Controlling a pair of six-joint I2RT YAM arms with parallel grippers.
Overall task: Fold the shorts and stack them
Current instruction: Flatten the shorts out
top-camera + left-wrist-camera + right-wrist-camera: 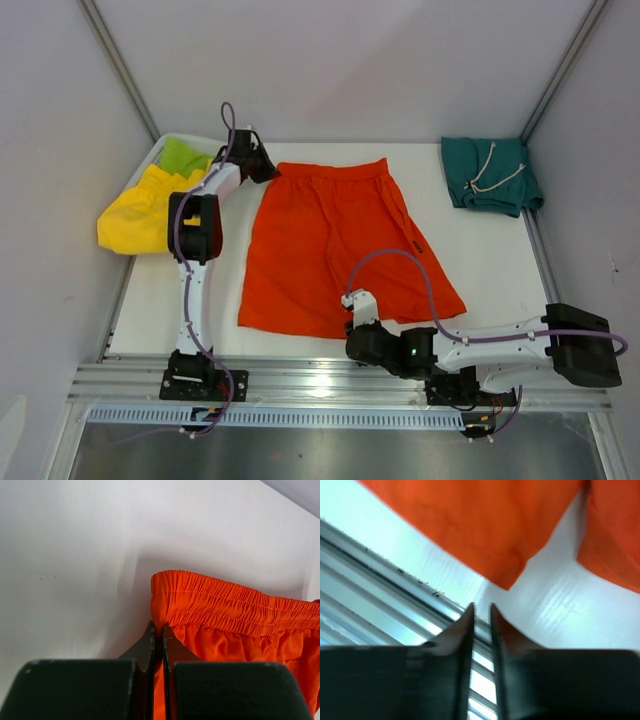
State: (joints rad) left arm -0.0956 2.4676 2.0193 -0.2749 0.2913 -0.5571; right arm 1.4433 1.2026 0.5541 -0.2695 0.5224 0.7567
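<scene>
Your left gripper [159, 626] is clenched on the waistband corner of the orange shorts [330, 240], probably to anchor the fold. Your right gripper [481, 609], jaws slightly parted and empty, hovers beside the hem at the near edge of the tabletop [490, 270].

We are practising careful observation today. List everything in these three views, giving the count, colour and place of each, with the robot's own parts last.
orange shorts: one, bright orange, spread flat mid-table, waistband at the far side
teal shorts: one, teal with white drawstrings, folded at the far right corner
yellow shorts: one, yellow, bunched at the table's left edge
lime-green shorts: one, lime green, behind the yellow pair, partly hidden
table: one, white, under all the cloth
rail: one, silver metal, along the near edge
left gripper: one, black, shut on the orange shorts' far left waistband corner
right gripper: one, black, slightly open, empty, just short of the orange hem
</scene>
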